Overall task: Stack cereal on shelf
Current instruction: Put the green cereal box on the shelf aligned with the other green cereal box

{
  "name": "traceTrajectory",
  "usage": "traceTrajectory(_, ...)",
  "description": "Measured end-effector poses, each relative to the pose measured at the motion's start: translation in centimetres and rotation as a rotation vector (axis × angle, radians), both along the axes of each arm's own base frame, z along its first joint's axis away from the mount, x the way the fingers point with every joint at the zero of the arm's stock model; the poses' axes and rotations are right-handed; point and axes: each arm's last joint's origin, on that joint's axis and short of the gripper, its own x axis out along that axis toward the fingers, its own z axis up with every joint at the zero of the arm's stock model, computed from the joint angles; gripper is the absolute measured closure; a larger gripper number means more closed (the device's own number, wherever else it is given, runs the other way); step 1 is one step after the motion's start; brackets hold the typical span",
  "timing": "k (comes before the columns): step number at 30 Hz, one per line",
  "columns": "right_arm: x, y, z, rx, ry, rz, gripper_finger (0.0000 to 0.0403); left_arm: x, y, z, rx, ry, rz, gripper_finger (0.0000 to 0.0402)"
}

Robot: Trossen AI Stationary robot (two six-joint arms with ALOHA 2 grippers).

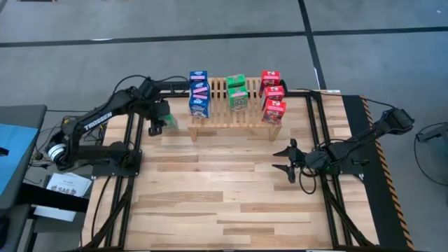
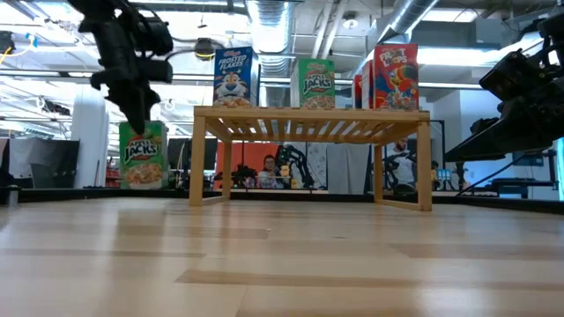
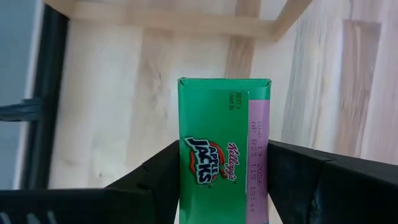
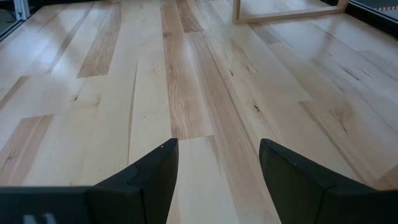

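The worktop [image 1: 210,189] carries the shelf [image 1: 238,120] at its twelve-o'clock end, with eight boxes already on the slats: three blue [image 1: 199,94] at the nine-o'clock end, two green [image 1: 237,91] in the middle and three red [image 1: 272,94] at the three-o'clock end. The ninth, a green box [image 3: 225,149], is held low over the worktop just off the shelf's nine-o'clock end, and the left jaws [image 3: 221,177] are closed on its two sides, the box upright between them. The right jaws [image 4: 217,168] wait partly open and hold nothing, low over the worktop toward three o'clock, well apart from the shelf. The main risk is on the way to the middle row: the box has to rise above the shelf's edge and then pass over or round the blue boxes, and a low path could clip the rail or topple them. A light cardboard box held only by its sides could also tilt or slip in the grip. The free spot in the green row has clear gaps to the blue and red rows, but a skewed set-down could knock a box off.
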Motion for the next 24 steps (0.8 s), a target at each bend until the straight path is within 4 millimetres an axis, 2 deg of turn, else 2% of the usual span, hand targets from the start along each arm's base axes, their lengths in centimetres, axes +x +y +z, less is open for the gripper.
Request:
traceTrajectory(9, 0.0, 0.0, 0.0, 0.0, 0.0, 0.0, 0.0152, -1.8, -2.9, 2.8, 0.112, -0.094, 0.064, 0.0219)
traceTrajectory(24, 0.0, 0.0, 0.0, 0.0, 0.0, 0.0, 0.0152, -4.2, -8.8, 6.4, 0.094, -0.464, 0.125, 0.0219)
